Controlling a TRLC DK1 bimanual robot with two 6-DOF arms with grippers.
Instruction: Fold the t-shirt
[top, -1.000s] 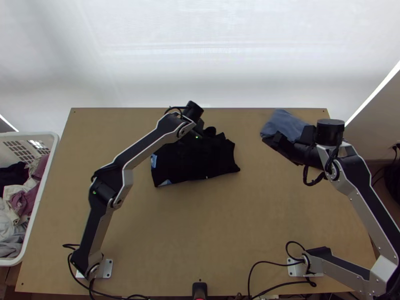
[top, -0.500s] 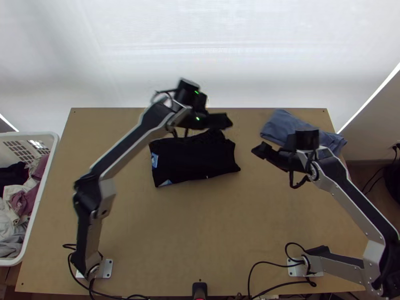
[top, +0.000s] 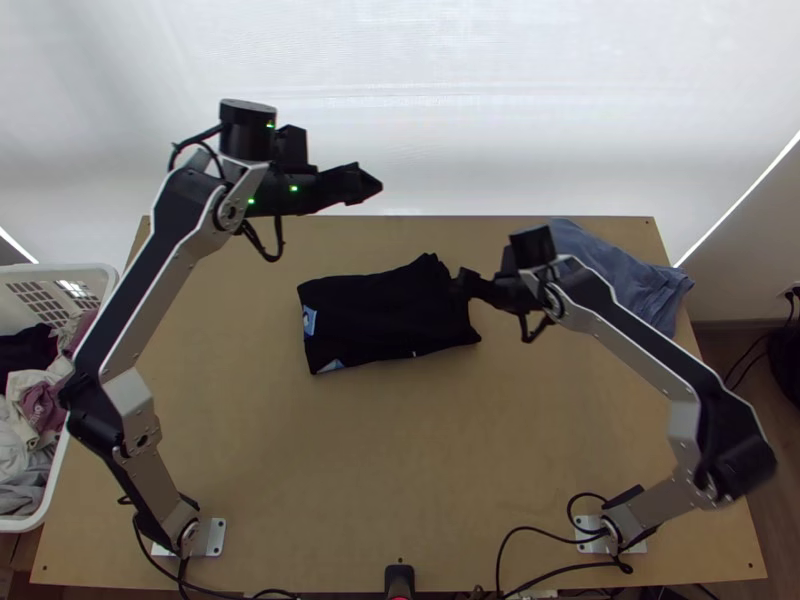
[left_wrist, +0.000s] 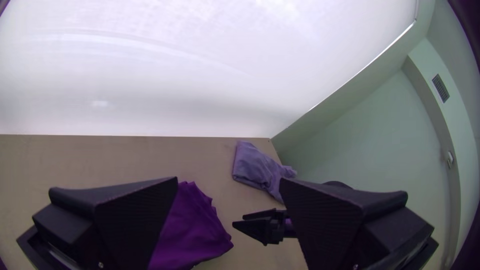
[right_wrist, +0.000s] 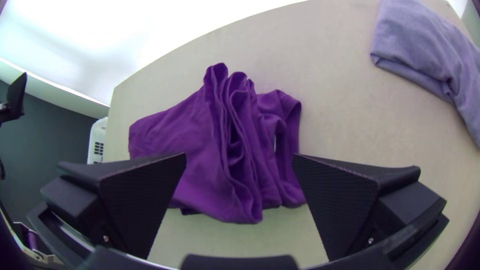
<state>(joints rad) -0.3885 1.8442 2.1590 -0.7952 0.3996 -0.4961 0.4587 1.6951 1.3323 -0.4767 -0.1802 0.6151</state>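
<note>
The black t-shirt (top: 385, 315) lies folded into a compact shape at the back middle of the table, with light blue patches at its left end. In the right wrist view the shirt (right_wrist: 200, 145) looks purple and has ridged folds across its middle. My left gripper (top: 368, 184) is raised beyond the table's back edge; its fingers stand wide apart in the left wrist view, the gripper (left_wrist: 229, 210) holding nothing. At the shirt's right end is my right gripper (top: 464, 284); in its wrist view the gripper (right_wrist: 240, 195) stands open, the shirt between and beyond its fingers.
A folded blue-grey cloth (top: 630, 275) lies at the table's back right corner, close behind the right arm. A white basket (top: 75, 400) of clothes stands off the left edge. Cables (top: 540, 550) run along the near edge.
My left gripper has risen away from the shirt, toward the back and left. My right gripper has moved left from near the blue-grey cloth to the shirt's right end. The shirt's outline looks much the same.
</note>
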